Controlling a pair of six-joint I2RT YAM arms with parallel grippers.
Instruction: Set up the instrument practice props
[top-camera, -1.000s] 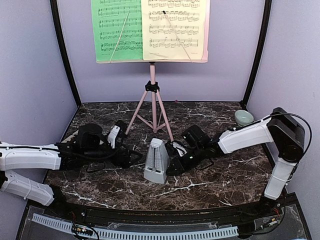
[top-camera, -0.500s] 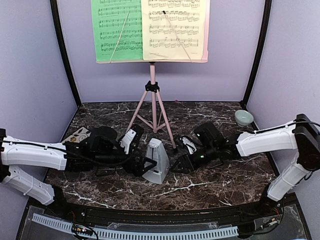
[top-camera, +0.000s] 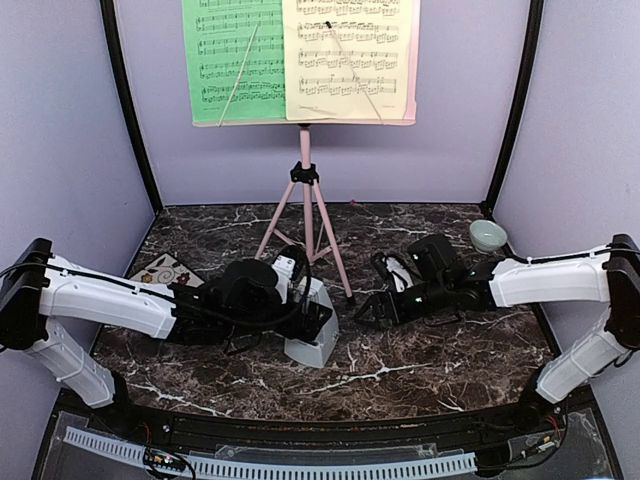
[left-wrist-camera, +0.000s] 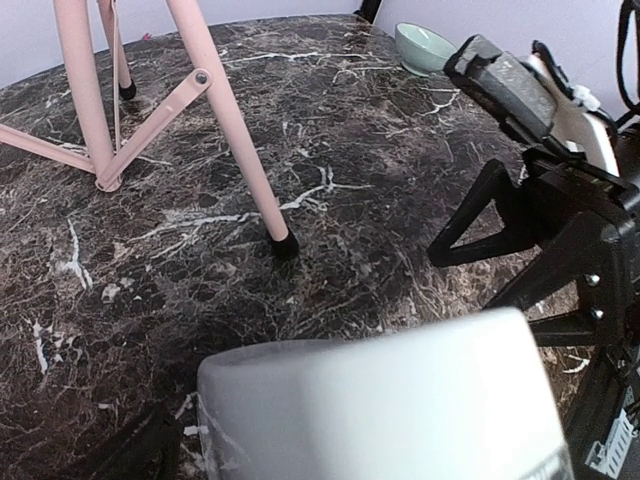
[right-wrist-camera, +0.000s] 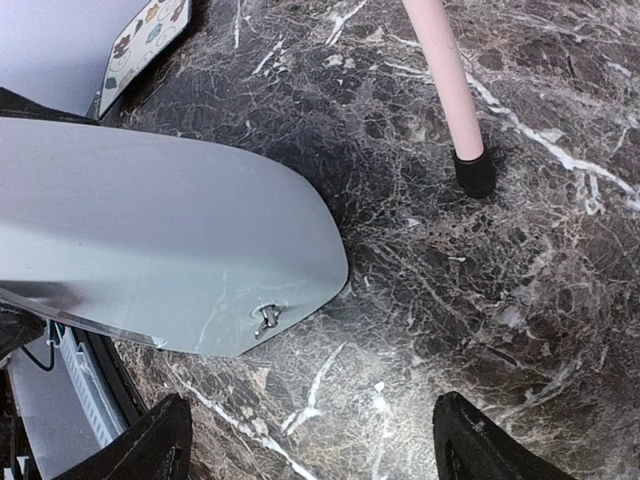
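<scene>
The pink music stand (top-camera: 305, 195) stands at the back centre. On its desk are the green music sheet (top-camera: 232, 60) and the pale yellow music sheet (top-camera: 347, 58). The light-grey metronome (top-camera: 313, 340) rests on the marble in front of the stand. My left gripper (top-camera: 318, 318) is open, its wide jaws set either side of the metronome's (left-wrist-camera: 380, 400) upper part. My right gripper (top-camera: 373, 310) sits just right of the metronome (right-wrist-camera: 150, 230), open and apart from it, with only bare marble between its fingertips (right-wrist-camera: 170, 440).
A floral tile (top-camera: 165, 270) lies at the left. A small pale green bowl (top-camera: 487, 235) sits in the back right corner. One stand leg's foot (right-wrist-camera: 472, 170) touches down close to the metronome. Purple walls enclose the table.
My right gripper opened, let go of the metronome and drew back to the right. My left arm reached right until its open jaws came around the metronome.
</scene>
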